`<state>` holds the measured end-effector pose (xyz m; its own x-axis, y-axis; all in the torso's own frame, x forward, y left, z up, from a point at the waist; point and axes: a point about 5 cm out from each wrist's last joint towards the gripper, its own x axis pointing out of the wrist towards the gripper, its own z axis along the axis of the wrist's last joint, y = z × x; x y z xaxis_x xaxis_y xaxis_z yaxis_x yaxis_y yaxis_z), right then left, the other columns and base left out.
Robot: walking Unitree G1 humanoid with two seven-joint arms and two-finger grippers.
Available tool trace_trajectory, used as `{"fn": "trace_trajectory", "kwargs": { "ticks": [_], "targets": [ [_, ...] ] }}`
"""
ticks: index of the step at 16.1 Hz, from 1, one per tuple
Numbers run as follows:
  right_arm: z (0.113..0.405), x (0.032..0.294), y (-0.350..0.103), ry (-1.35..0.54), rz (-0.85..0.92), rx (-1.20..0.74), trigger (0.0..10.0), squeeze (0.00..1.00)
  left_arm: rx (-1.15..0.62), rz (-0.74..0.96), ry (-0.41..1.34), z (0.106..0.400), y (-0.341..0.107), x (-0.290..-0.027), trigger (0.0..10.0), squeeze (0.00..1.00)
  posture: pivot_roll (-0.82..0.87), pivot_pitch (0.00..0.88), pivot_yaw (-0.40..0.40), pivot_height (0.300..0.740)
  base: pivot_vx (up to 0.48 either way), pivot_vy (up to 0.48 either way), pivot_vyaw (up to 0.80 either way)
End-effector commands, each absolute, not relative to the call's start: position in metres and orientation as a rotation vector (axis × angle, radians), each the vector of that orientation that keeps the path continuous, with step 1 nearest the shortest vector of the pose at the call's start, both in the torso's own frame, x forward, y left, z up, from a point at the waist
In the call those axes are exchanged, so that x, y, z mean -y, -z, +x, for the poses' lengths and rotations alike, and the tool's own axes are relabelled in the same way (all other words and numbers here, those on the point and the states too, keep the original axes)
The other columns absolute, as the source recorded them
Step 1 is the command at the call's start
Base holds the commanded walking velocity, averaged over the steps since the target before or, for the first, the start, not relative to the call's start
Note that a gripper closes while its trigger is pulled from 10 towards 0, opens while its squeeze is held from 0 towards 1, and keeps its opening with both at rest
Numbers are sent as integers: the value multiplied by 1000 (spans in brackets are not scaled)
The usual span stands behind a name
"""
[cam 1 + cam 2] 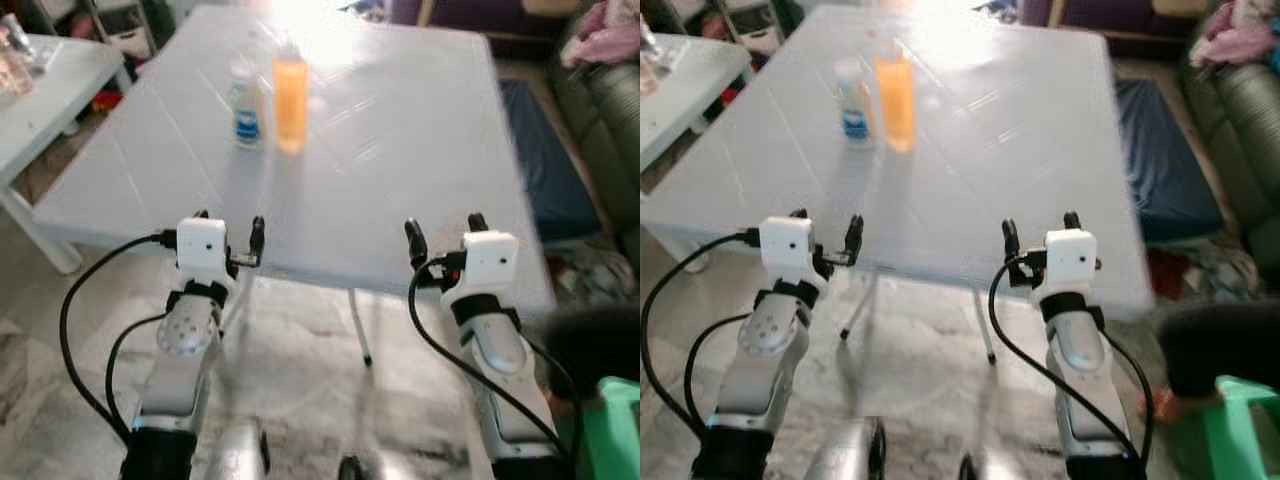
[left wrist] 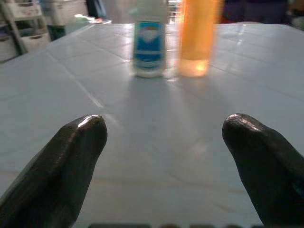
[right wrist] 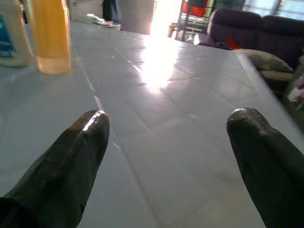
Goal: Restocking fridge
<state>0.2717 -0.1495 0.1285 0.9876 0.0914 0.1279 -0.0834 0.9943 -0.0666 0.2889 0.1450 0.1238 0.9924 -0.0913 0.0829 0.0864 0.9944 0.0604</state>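
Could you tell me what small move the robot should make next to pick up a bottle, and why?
Probably extend the left gripper forward across the white table toward the blue-labelled bottle. Its fingers are open at the near edge, the bottle stands upright well beyond them, roughly ahead, beside the orange bottle. The right gripper is farther off.

On the table (image 1: 400, 150) before me two bottles stand side by side: the labelled bottle (image 1: 246, 103) left, the juice bottle (image 1: 290, 90) right, just beside. A smaller table (image 1: 45, 85) stands to my left.
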Motion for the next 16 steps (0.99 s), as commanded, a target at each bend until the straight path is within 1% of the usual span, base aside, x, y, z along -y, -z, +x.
{"fn": "trace_trajectory", "kwargs": {
  "ticks": [1, 3, 5, 7, 8, 11, 12, 13, 16],
  "targets": [
    [271, 145, -132, -119, -75, 145, 10000, 0, 69, 50, 71, 289, -122, -149, 10000, 0, 42, 168, -58, 740, 461, 0, 0],
    [271, 144, -132, -125, -73, 147, 10000, 0, 69, 48, 67, 290, -122, -149, 10000, 0, 42, 168, -60, 740, 431, 0, 0],
    [270, 142, -133, -144, -76, 154, 10000, 0, 72, 50, 65, 290, -122, -150, 10000, 0, 41, 167, -61, 740, 422, 0, 541],
    [271, 142, -133, -137, -74, 154, 10000, 0, 61, 73, 79, 290, -121, -150, 10000, 0, 41, 166, -62, 740, 343, 0, 0],
    [271, 142, -132, -137, -75, 153, 10000, 0, 51, 56, 87, 289, -119, -151, 10000, 0, 44, 167, -61, 740, 0, 0, 0],
    [271, 144, -131, -130, -64, 145, 10000, 0, -39, 128, 81, 282, -106, -160, 10000, 0, 55, 174, -66, 740, 0, 0, 0],
    [271, 143, -131, -135, -54, 146, 10000, 0, -67, 100, 94, 279, -102, -164, 10000, 0, 59, 178, -65, 740, 0, 0, 0],
    [271, 141, -133, -142, -38, 152, 10000, 0, -77, 121, 55, 275, -101, -172, 10000, 0, 66, 186, -64, 740, 0, 0, 0],
    [272, 139, -138, -170, -53, 168, 10000, 0, -80, 26, 42, 261, -102, -180, 10000, 0, 72, 203, -63, 740, 0, 0, 0]
  ]
}}
